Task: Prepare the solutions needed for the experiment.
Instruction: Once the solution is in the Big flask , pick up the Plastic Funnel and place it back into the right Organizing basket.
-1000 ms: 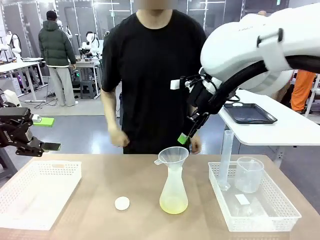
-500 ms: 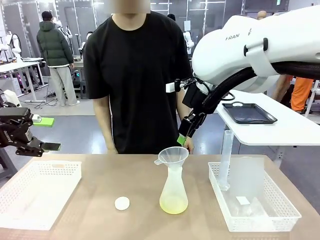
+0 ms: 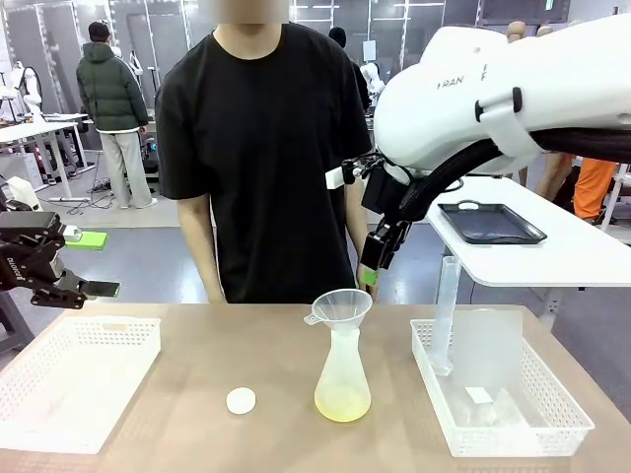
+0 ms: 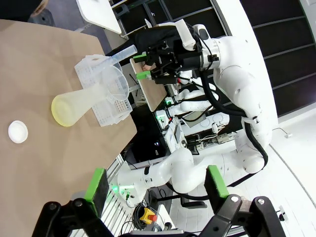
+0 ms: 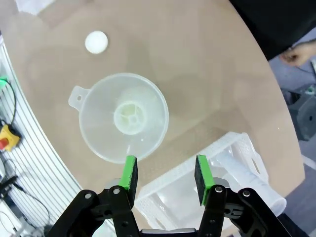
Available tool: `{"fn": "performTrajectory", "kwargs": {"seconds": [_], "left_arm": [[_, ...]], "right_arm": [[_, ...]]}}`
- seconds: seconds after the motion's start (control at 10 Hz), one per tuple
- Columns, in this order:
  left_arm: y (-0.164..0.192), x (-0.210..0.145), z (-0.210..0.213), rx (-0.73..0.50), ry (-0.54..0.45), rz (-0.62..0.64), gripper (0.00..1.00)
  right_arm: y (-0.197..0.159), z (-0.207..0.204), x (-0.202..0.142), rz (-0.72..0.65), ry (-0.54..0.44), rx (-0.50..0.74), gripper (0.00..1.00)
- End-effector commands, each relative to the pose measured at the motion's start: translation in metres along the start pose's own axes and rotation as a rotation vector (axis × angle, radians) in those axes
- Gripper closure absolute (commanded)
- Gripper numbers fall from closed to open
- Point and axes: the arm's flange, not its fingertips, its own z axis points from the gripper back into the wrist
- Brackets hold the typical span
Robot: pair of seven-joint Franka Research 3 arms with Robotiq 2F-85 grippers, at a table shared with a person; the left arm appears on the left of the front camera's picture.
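- Right end effector (image 5: 165,165), spread and empty, has drawn slightly back above the funnel (image 3: 340,304)
- Left end effector (image 4: 157,180) spread, idle
- the solutions (image 3: 342,402) look shallow: pouring likely remains

One frosted conical flask (image 3: 343,367) is standing on the table (image 3: 197,365), holding one shallow layer of pale yellow-green solution (image 3: 342,402). One clear funnel (image 3: 342,307) is sitting in its neck. One small white round cap (image 3: 241,400) is lying on the table. Two white mesh baskets are resting there, the left basket (image 3: 108,322) and the right basket (image 3: 523,434). One tall graduated cylinder (image 3: 446,315) is standing in the right basket. One black tray (image 3: 491,224) is lying on one white side table (image 3: 582,258). One person (image 3: 266,158) is facing me. I am counting two hands of mine: left hand (image 4: 156,183), right hand (image 5: 166,173).
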Motion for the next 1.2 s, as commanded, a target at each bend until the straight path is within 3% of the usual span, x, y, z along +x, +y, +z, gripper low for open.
{"fn": "performTrajectory", "kwargs": {"seconds": [0.0,0.3,0.5,1.1], "left_arm": [[-0.002,0.002,-0.002,-0.028,-0.012,-0.012,0.0],[-0.002,0.002,-0.002,-0.028,-0.012,-0.012,0.0],[-0.002,0.002,-0.002,-0.028,-0.012,-0.012,0.0],[-0.002,0.002,-0.002,-0.028,-0.012,-0.012,0.0]], "right_arm": [[-0.005,0.004,0.031,0.034,0.105,-0.015,0.41],[-0.008,-0.005,0.048,0.023,0.132,0.083,0.41],[-0.007,-0.01,0.048,0.022,0.168,0.105,0.41],[-0.021,-0.036,0.049,0.017,0.144,0.122,0.41]]}}
